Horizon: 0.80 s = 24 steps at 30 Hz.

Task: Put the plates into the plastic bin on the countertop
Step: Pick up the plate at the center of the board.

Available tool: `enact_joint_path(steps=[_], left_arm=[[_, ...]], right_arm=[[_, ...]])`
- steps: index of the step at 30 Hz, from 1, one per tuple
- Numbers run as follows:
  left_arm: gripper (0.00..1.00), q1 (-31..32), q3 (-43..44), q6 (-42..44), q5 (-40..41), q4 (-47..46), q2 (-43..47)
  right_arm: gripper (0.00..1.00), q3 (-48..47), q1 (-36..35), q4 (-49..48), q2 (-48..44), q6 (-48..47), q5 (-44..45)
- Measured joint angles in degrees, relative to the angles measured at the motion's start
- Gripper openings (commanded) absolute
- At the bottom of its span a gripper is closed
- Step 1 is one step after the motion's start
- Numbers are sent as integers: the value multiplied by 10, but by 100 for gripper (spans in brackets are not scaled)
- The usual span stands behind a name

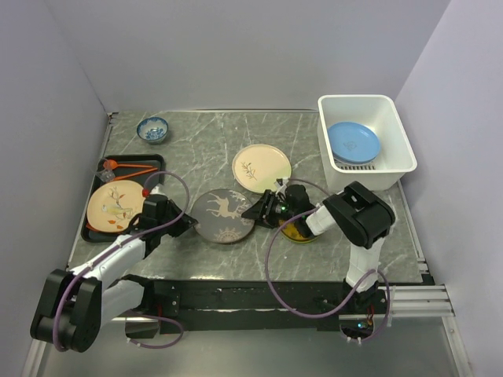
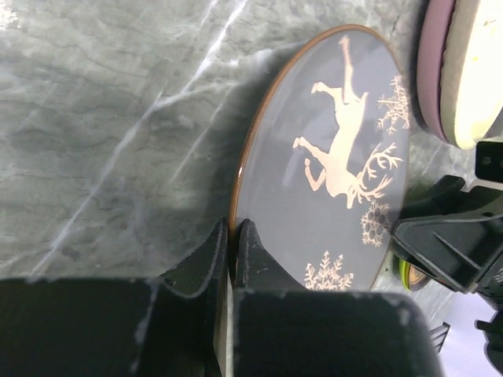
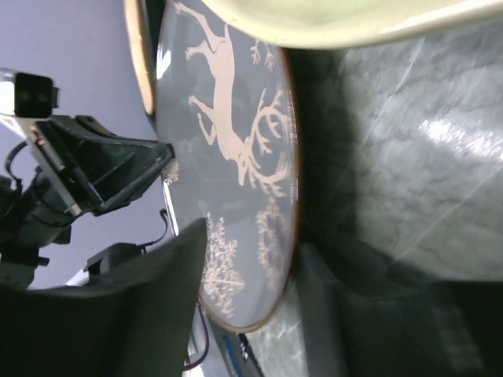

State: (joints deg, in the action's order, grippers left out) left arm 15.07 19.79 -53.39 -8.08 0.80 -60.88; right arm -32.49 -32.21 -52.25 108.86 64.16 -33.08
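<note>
While grey deer plate [image 1: 223, 215] sits on countertop [image 1: 196, 149], one rim is pinched by left gripper [image 2: 233, 232]; opposite rim is straddled by right gripper [image 3: 255, 251], jaws spread. Judged stiff, glazed, slippery, breakable; rim best gripped.

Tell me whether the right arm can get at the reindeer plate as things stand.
Probably yes. The right gripper stands open with a finger either side of the rim of the reindeer plate, nothing else between. The left gripper pinches the opposite edge.
</note>
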Motion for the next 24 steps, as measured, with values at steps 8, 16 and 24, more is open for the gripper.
enact_joint_path(steps=[8,16,24], left_arm=[[1,-3,-3,-3,-12,-11,-17],[1,-3,-3,-4,-16,-5,-17],[2,0,-3,-6,-22,17,-3]], right_arm=[[13,27,3,-90,59,80,-19],[12,28,3,-41,26,74,-18],[9,28,1,42,-27,60,-10]])
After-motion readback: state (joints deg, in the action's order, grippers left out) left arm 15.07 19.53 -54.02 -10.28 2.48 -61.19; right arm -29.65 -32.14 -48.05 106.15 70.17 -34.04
